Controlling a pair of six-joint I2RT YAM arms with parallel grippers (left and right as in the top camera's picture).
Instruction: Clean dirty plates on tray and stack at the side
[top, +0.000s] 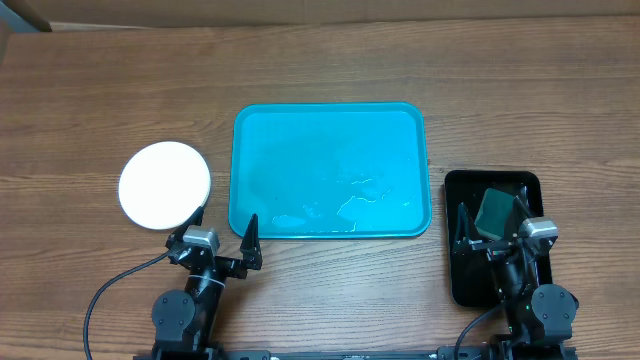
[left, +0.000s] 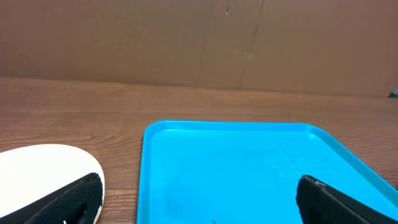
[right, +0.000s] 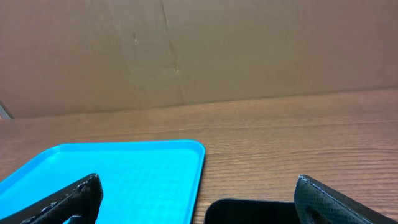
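Note:
The turquoise tray (top: 330, 170) lies in the middle of the table with no plates on it, only wet streaks. It also shows in the left wrist view (left: 249, 168) and the right wrist view (right: 124, 174). A white plate (top: 165, 184) lies on the table left of the tray, seen from above as one disc; I cannot tell if others lie under it. Its edge shows in the left wrist view (left: 43, 168). My left gripper (top: 224, 228) is open and empty near the tray's front left corner. My right gripper (top: 492, 218) is open and empty over the black tray.
A small black tray (top: 495, 240) lies right of the turquoise tray and holds a dark green sponge (top: 495, 212). Its far edge shows in the right wrist view (right: 249, 211). A brown cardboard wall stands behind the table.

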